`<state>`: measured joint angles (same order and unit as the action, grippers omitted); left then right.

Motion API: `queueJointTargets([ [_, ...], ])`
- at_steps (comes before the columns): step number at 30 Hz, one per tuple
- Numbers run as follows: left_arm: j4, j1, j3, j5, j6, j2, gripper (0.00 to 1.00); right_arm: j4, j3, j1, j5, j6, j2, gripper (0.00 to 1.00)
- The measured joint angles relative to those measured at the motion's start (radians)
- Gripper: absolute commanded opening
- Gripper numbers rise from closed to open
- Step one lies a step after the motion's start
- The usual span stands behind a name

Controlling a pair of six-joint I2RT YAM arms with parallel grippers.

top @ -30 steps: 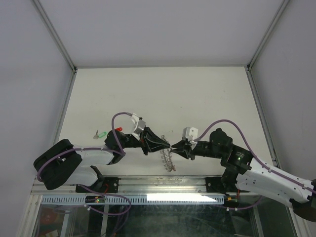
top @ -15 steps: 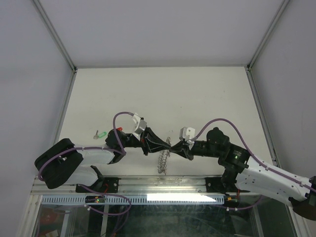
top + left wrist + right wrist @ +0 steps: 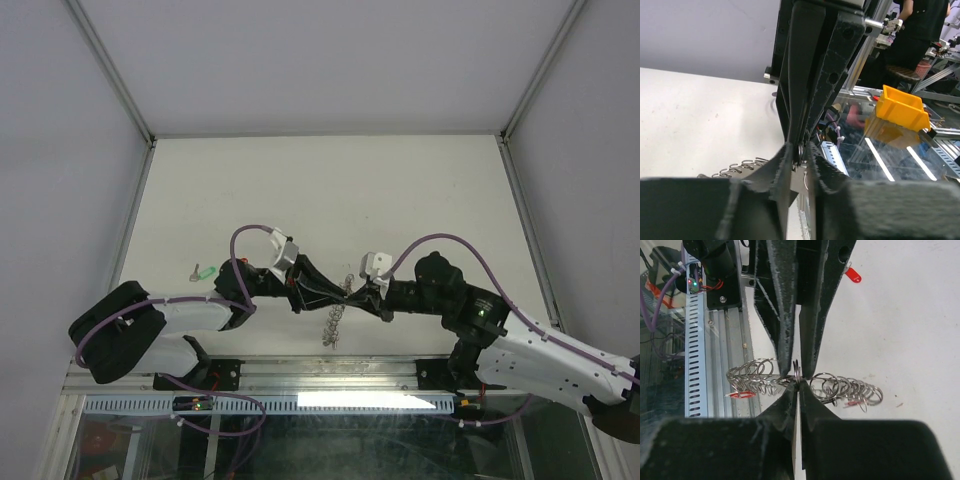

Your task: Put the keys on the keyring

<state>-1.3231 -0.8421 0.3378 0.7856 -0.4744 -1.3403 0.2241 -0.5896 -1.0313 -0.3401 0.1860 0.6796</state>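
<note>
Top view, desk (image 3: 400, 200): white, with walls on three sides.
Top view, keyring (image 3: 335, 322): a bunch of small linked wire rings, close to the near edge of the desk, about the middle of its width. It runs from just beyond the two arm tips toward that edge.
Top view, left jaws and right jaws: tip against tip partway along the bunch; their opening is too small to judge here.
Top view, green key (image 3: 205, 270): flat on the desk near the left edge, just beside the left arm, well apart from the keyring.
Left wrist view, left jaws: a narrow gap between them, with one thin ring edge-on inside it. I cannot tell if the pads press it.
Left wrist view, right jaws: they enter from the top of the picture, closed together, with the tip at the same ring.
Left wrist view, yellow bin (image 3: 900, 107): beyond the near edge, off the desk.
Right wrist view, right jaws: closed, pinching the lower part of one upright ring.
Right wrist view, left jaws: slightly open, one finger on each side of that ring.
Right wrist view, keyring (image 3: 796, 372): the other rings spread to both sides of the pinched one. A small red piece (image 3: 742, 395) sits among them; I cannot tell if it is a key.
Right wrist view, red key (image 3: 852, 275): on the desk, well apart from the rings.
</note>
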Motion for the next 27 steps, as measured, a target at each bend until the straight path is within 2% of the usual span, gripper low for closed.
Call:
queueJointTargets([
  [2,0.043,0.006,0.007,-0.002,0.02,0.017,0.27,0.061,-0.044,0.0,0.015,0.007,0.016,0.0],
  [5,0.162,0.014,0.021,-0.01,0.077,0.079,0.3,0.168,-0.138,0.0,0.039,0.019,0.06,0.0],
  [12,0.619,0.026,0.139,-0.087,0.335,0.29,0.31,0.456,-0.384,0.0,0.079,0.005,0.249,0.0],
  [15,0.763,0.026,0.178,-0.119,0.425,0.324,0.31,0.598,-0.491,0.0,0.106,-0.021,0.372,0.0],
  [20,0.915,0.026,0.184,-0.151,0.5,0.327,0.31,0.773,-0.584,0.0,0.17,-0.064,0.527,0.0],
  [27,0.992,0.026,0.184,-0.177,0.541,0.327,0.32,0.937,-0.671,0.0,0.221,-0.122,0.616,0.0],
])
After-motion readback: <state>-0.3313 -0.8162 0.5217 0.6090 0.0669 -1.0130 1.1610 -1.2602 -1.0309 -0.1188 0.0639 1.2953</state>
